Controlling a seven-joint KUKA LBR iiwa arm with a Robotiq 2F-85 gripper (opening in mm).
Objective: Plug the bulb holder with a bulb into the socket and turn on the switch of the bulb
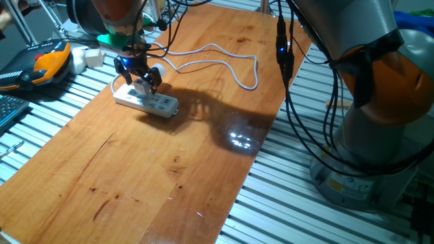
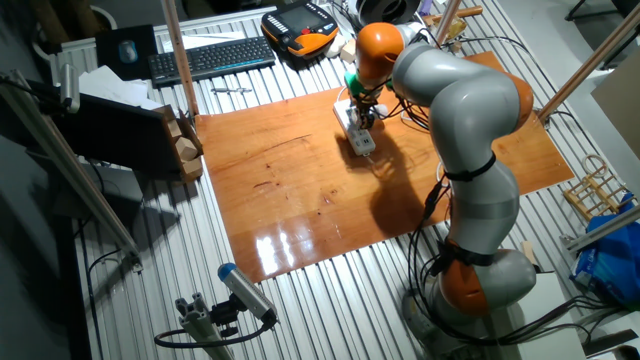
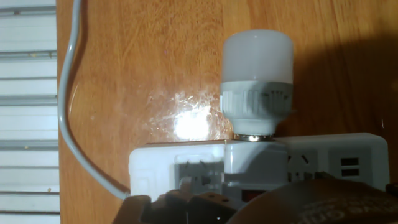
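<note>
One fixed view: pincer (image 1: 144, 81) sits low over one power strip (image 1: 146, 102) at upper left of the table (image 1: 169, 176); grip state unclear, can't tell. Other fixed view: same spot, upper centre, one strip (image 2: 359, 133). Hand view: one bulb holder (image 3: 254, 165) with one bulb (image 3: 257, 78) looks seated in the strip, lower centre; next, I'd press the red switch (image 3: 251, 196) straight down, gently.

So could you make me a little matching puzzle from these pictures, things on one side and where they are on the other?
Things:
1. bulb
2. socket
3. white cable
4. keyboard

Places:
A. looping over the wood behind the strip
B. on the slatted metal off the board
C. sticking out sideways from the holder
D. flat on the board under the gripper

Pairs: 1-C, 2-D, 3-A, 4-B
</note>
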